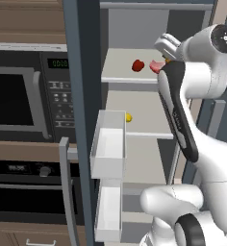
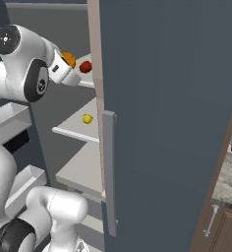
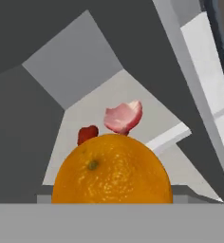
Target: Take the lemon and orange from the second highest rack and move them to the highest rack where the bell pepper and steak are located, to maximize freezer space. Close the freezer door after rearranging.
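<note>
We face a kitchen wall of brown wood cabinets with a black microwave (image 1: pixel 19 98) and a black oven (image 1: pixel 29 192) stacked at the left, and beside them the tall slate-blue freezer (image 1: pixel 134 29) with its grey-white interior and pale shelves. The freezer door (image 1: pixel 84 120) stands swung open, its inner face carrying two white bins (image 1: pixel 108 144), one above the other; we cannot see anything inside them.

The orange (image 3: pixel 113 170) is a smooth, finely dimpled orange ball with a small dark stem mark. In the hand view it sits right in front of the camera, and from the right base view it shows as an orange patch at the gripper (image 2: pixel 71 74), at the level of the highest rack (image 1: pixel 122 72). The fingers are hidden behind the fruit, so we take the pincer to be clasped around the orange.

On the highest rack lie the dark red bell pepper (image 1: pixel 138 65) and, just to its right, the pale pink steak (image 1: pixel 156 66). The small yellow lemon (image 2: pixel 87 118) rests alone on the second highest rack (image 2: pixel 78 125).
</note>
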